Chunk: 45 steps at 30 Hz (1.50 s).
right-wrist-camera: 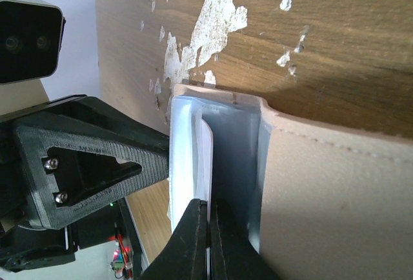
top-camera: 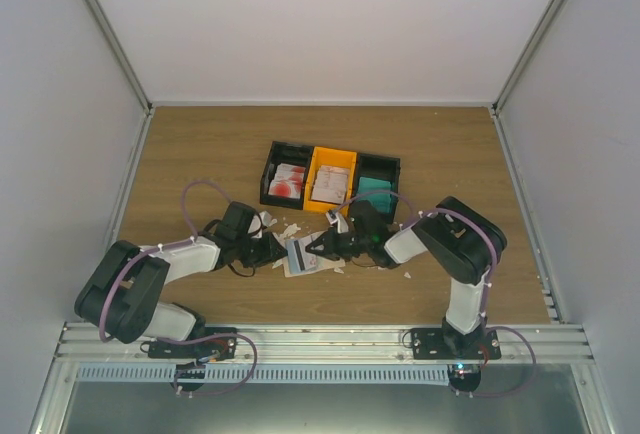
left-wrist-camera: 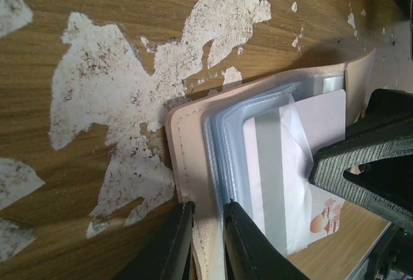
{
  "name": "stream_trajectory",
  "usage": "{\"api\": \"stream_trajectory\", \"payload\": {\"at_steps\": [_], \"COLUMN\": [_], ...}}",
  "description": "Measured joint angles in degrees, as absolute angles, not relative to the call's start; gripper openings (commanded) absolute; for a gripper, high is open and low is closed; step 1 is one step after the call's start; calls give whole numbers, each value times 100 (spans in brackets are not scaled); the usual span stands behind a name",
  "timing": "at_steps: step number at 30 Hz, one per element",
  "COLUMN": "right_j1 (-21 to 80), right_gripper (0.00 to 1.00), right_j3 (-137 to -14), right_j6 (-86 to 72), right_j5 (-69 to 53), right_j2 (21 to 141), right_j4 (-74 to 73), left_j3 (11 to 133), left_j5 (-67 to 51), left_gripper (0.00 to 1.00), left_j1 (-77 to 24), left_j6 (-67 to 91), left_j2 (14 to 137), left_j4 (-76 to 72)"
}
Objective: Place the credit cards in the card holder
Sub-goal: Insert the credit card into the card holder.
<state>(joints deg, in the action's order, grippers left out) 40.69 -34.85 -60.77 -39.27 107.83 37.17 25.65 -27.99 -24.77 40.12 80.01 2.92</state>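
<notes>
Is closing on soft, floppy card holder (left-wrist-camera: 187,138) cover, flat on table (top-camera: 200,154) before bins (top-camera: 271,179), with nearly closed left gripper (left-wrist-camera: 206,241). Pinches thin credit card (left-wrist-camera: 271,183) in closed right gripper (right-wrist-camera: 208,241). Likely handles stiff, light, slick; best taken by its short edge.

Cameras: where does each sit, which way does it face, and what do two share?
Top external: above and behind, looking down at the table; both arms show.
Left wrist: on left arm, facing the card holder; left end effector is closing on it.
Right wrist: on right arm, facing the credit card; right end effector pinches it.
Shared: both wrist views show the card holder.
</notes>
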Motion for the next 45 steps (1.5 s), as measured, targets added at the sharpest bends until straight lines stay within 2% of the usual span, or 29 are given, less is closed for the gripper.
{"api": "stream_trajectory", "payload": {"at_steps": [7,12,14,19,30,37,45], "right_j1": [4160,4248,4259,4313,4438,4582,4652], "right_gripper": [2,10,16,38,62,68,72], "right_j3": [-3487,-3489,-3487,-3487,-3706,-3872,-4018], "right_j6": [-6226,-6292,-6278,-6154,-5566,-5325,-5083], "right_j5": [-3933,-3903,-3848,-3682,-3020,-2423,-1831], "right_j2": [10877,10886,10881,10645,9937,9585,9358], "right_j4": [3959,4014,3953,3627,2204,1376,672], "left_j3": [2458,2375,2375,2375,2344,2346,2346], "left_j5": [-2788,-2827,-2834,-2888,-3168,-3406,-3673], "left_gripper": [7,6,6,6,8,10,19], "left_j1": [-2475,-2477,-2477,-2517,-2578,-2578,-2578], "left_j6": [4060,4095,4095,4095,4091,4093,4154], "left_j2": [8005,8009,8009,8009,7918,7703,7607], "left_j4": [128,3,-1,5,233,242,141]}}
